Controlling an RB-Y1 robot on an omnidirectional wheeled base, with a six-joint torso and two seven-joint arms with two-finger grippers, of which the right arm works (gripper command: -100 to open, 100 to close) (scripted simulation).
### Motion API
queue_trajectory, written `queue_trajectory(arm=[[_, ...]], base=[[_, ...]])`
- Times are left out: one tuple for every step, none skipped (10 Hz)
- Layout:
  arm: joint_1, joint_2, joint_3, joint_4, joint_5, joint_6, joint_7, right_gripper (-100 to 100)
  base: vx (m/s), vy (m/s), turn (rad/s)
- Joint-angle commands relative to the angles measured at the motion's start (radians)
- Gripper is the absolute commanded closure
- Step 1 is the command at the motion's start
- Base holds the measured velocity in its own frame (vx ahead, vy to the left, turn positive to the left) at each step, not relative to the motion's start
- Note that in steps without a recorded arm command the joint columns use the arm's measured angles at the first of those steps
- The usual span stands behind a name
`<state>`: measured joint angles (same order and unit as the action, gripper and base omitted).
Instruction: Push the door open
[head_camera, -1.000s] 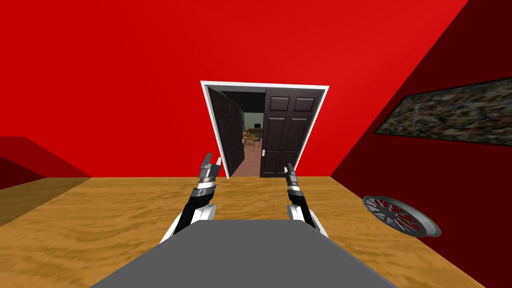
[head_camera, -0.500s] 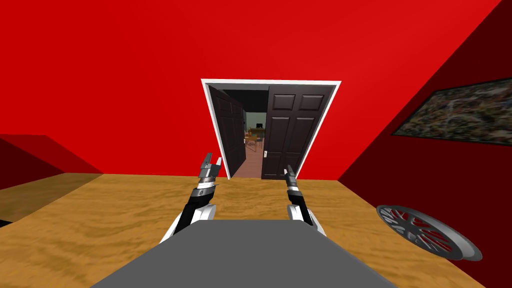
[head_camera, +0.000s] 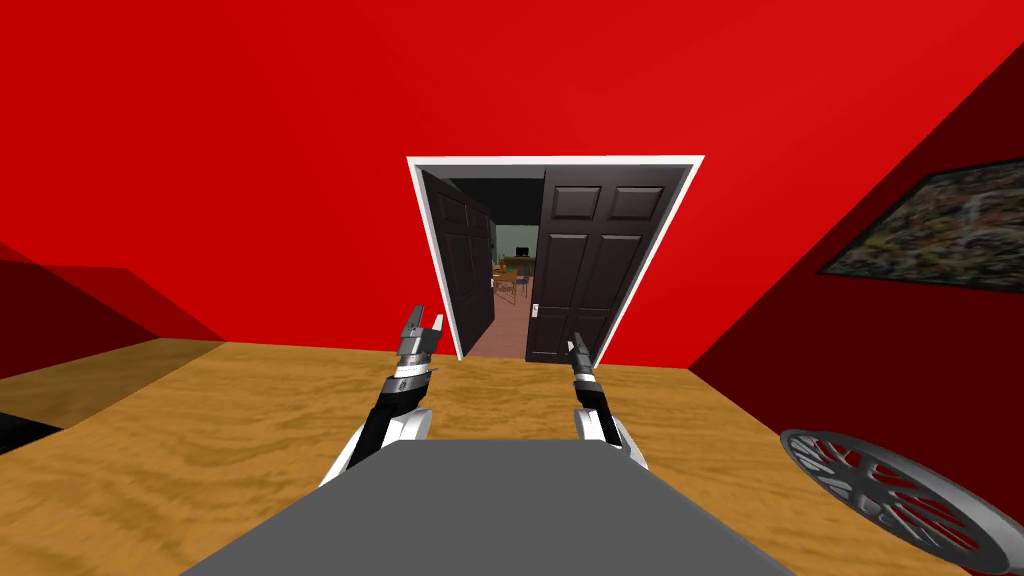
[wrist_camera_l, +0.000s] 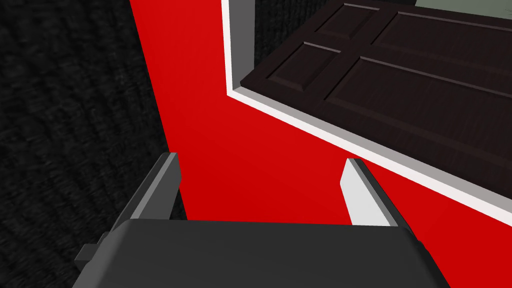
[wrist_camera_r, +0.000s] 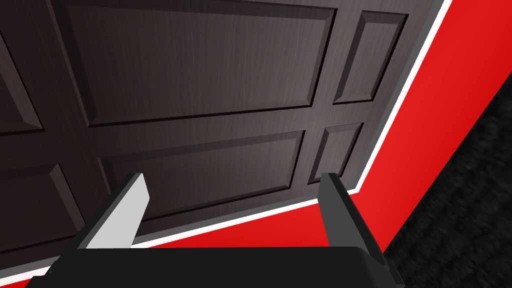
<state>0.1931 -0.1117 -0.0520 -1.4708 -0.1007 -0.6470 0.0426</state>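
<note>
Red wall (head_camera: 250, 150) stands ahead, and the doorway in it looks bigger now than it did a moment ago. Its white frame (head_camera: 432, 240) has spread wider and slid a little to the right in the head view. The wheel (head_camera: 900, 500) against the dark red wall at the right has slipped toward the corner of the view. The wall picture (head_camera: 930, 235) has slid toward the edge too. Everything shifted together, so that is me rolling closer, not the things moving. The two door halves sit in the frame just as before.

The right door half (head_camera: 590, 265) is dark brown with panels and looks shut or nearly shut. Its small pale handle (head_camera: 536, 311) is by the gap. The left door half (head_camera: 462, 260) is swung inward. Through the gap I see a far room (head_camera: 510, 275) with some furniture.

The left end effector (head_camera: 425, 318) is released, fingers apart and holding nothing. It is aimed at the red wall by the frame's corner. The right end effector (head_camera: 574, 345) is released too, spread and empty. It is aimed at the panels of the right door half and is not touching them.

I think this is the getting-close step. The push is not yet done. Next I likely must roll on until the right end effector meets the door.
</note>
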Motion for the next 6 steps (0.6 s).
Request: queue_trajectory(arm=[[-0.018,-0.005,-0.007,0.05,-0.003,-0.012,-0.004,-100],[-0.032,-0.007,-0.012,0.079,-0.006,-0.019,-0.007,-100],[-0.032,-0.007,-0.012,0.085,-0.006,-0.019,-0.007,-100],[-0.045,-0.01,-0.017,0.118,-0.008,-0.026,-0.009,-100],[-0.059,-0.013,-0.022,0.152,-0.01,-0.032,-0.012,-100],[-0.072,-0.015,-0.027,0.185,-0.012,-0.039,-0.014,-100]], base=[[0.085,-0.001,0.087],[0.099,-0.007,0.077],[0.068,-0.004,0.029],[0.064,0.0,0.068],[0.082,0.002,0.058],[0.093,0.004,0.083]])
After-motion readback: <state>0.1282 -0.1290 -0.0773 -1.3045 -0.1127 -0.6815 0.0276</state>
